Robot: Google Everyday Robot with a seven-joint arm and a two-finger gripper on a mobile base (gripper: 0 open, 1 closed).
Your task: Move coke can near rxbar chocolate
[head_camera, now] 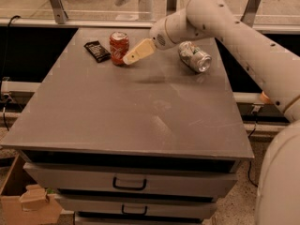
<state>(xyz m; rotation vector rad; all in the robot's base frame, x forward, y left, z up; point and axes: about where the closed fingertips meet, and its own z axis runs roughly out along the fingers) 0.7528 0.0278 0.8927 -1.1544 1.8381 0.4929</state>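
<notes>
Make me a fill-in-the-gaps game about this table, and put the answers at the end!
1. The coke can stands ____ on the table.
2. The silver can lies on its ____.
3. The coke can sits between the tool and the ____.

Answers: upright; side; rxbar chocolate.
</notes>
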